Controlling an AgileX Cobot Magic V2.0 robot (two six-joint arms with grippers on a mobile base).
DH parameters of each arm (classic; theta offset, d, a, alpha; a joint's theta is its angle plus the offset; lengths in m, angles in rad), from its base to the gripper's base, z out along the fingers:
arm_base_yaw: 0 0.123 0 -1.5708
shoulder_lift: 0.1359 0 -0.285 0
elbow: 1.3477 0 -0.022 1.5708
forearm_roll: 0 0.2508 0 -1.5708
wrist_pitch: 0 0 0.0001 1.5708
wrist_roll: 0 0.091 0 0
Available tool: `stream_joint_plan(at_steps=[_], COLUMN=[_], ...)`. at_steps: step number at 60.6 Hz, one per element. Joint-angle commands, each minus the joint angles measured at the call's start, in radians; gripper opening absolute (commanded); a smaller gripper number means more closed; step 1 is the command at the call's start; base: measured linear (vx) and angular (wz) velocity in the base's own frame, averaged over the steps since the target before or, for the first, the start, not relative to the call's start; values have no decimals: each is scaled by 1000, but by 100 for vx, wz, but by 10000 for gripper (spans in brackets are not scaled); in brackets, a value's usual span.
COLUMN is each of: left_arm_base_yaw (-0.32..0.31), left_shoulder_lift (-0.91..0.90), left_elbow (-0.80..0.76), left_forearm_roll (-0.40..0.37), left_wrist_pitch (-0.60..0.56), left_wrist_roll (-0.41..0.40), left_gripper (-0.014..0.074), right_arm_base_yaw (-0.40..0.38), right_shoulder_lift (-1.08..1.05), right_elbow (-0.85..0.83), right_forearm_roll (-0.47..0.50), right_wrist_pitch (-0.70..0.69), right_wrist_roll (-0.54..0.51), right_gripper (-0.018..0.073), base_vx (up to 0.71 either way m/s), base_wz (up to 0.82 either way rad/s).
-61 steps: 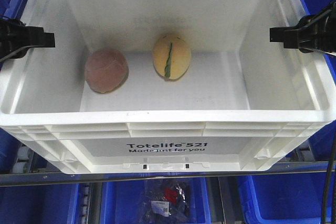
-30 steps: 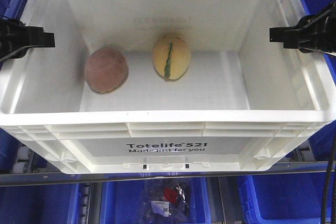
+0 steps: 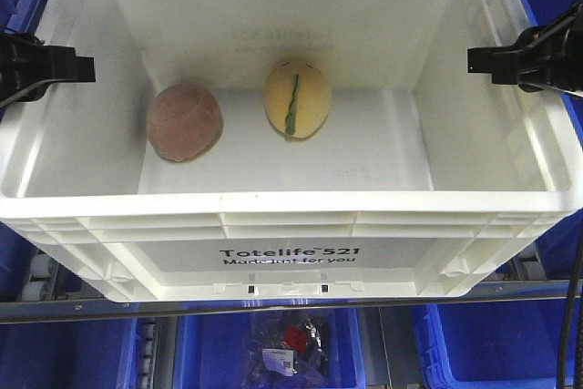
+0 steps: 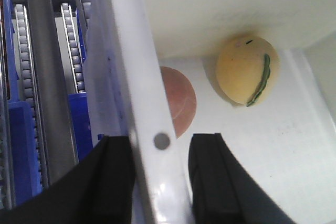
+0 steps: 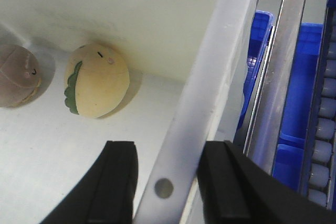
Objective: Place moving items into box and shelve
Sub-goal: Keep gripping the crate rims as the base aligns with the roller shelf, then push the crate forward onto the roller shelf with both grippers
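Nothing has shifted over the last second: box [image 3: 291, 252] holds both plush toys, left gripper [image 4: 157, 174] and right gripper [image 5: 165, 184] straddling its side rims, contact unclear, so shelving remains.

White tote [image 3: 291, 225], plain inside, with black print on its near outer wall. On its floor, left: dull pinkish-brown ball [image 3: 185, 122] with faint seam lines. Right of it: pale yellow egg [image 3: 297, 98] bearing one green scalloped stripe along its length and small dark marks near the top. Black left gripper [image 4: 160, 182] and black right gripper [image 5: 168, 187] at the side rims. Blue bins [image 3: 510, 348] surround the tote; grey rollers [image 4: 21, 56] run between grey metal rails.
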Motion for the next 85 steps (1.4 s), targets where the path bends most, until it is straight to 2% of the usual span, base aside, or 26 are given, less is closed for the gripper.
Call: stream_joint_plan(at_steps=[1, 20, 28, 39, 48, 52, 60, 68, 75, 85], left_arm_base_yaw=[-8, -8, -8, -8, -8, -8, -7, -7, -7, -7], left_shoulder_lift=[-31, 1, 65, 189, 265, 281, 311, 335, 357, 380], left_elbow=[-50, -46, -46, -46, -46, -46, -46, -46, -46, -46], left_forearm_roll=[-89, -89, -89, -89, -89, -89, -88, -88, -88, -88], left_wrist_pitch=[-149, -192, -237, -406, -559, -601, -668, -682, -641, -610], left_wrist_roll=[16, 16, 16, 16, 16, 16, 16, 16, 16, 16], left_gripper=[-6, -6, -4, -1, 3, 5, 11, 16, 43, 184], right_arm_base_yaw=[11, 11, 11, 11, 11, 11, 11, 11, 11, 11], right_shoulder_lift=[-35, 6, 70, 166, 266, 304, 347, 354, 355, 361], right_elbow=[-41, -41, -41, -41, -42, -42, -42, -42, -42, -41], right_forearm_roll=[104, 104, 104, 118, 233, 266, 273, 284, 291, 288], right_wrist_pitch=[-67, -84, -146, -333, -512, -521, -505, -518, -536, -517], right_wrist_roll=[-50, -50, -50, -50, -54, -84, -161, -181, -178, -178], right_gripper=[-6, -6, -6, -6, -6, -6, -6, -4, 5, 106], base_vx=[0, 0, 0, 0, 0, 0, 0, 0, 0, 0], base_wz=[0, 0, 0, 0, 0, 0, 0, 0, 0, 0])
